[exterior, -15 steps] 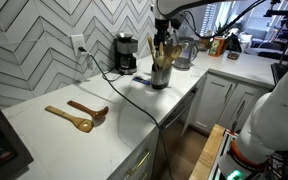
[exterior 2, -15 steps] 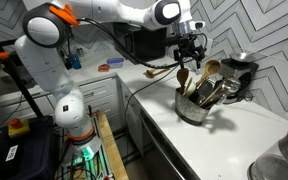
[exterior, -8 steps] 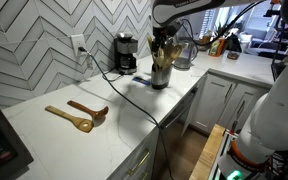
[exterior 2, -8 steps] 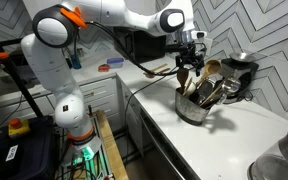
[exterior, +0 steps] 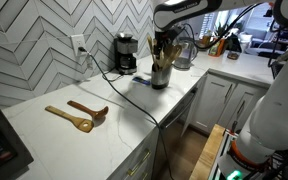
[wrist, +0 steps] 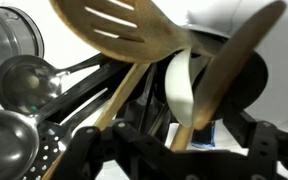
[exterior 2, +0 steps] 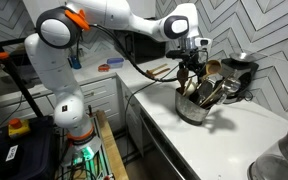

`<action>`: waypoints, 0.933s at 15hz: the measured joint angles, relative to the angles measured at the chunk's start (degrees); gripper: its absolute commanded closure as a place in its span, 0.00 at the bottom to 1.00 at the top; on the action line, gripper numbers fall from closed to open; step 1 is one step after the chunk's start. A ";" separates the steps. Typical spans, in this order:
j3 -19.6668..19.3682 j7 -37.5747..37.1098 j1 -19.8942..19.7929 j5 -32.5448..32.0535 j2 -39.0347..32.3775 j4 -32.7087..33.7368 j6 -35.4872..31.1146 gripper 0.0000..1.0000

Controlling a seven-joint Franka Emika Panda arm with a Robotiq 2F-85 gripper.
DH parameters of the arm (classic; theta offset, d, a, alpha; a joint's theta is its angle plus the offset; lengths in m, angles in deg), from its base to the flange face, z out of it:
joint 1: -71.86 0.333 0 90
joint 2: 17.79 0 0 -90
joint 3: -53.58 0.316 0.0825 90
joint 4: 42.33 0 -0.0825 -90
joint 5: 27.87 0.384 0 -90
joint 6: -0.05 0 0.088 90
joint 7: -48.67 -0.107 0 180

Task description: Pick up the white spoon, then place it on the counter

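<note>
The white spoon (wrist: 178,86) stands in a metal utensil holder (exterior: 161,76) (exterior 2: 192,110), its pale bowl up between tan wooden utensils (wrist: 114,35). I can make it out in one exterior view. My gripper (wrist: 180,150) is open, with its dark fingers on either side of the spoon and a wooden handle. In both exterior views the gripper (exterior: 164,42) (exterior 2: 192,68) hangs right over the holder, down among the utensil tops. The white counter (exterior: 79,140) (exterior 2: 239,140) carries the holder.
Two brown wooden spoons (exterior: 76,116) lie on the counter towards its near end. A black coffee maker (exterior: 127,53) (exterior 2: 240,76) and a kettle (exterior: 184,52) stand close to the holder. A black cable (exterior: 134,95) runs across the counter. Metal ladles (wrist: 19,85) share the holder.
The gripper has come down and moved a little over the holder, so its fingers now sit among the utensil tops.
</note>
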 measured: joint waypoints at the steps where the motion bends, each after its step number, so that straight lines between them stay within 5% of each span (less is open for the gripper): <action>1: -0.02 -0.19 -0.12 0.00 -0.17 -0.17 -0.37 0.51; 7: -0.04 -0.88 -0.30 0.00 -0.76 -1.04 -1.77 0.84; 12: -0.37 -1.14 -0.73 -0.18 -0.88 -1.06 -2.79 0.96; 14: -0.45 -1.39 -0.85 -0.15 -0.87 -1.05 -3.18 0.94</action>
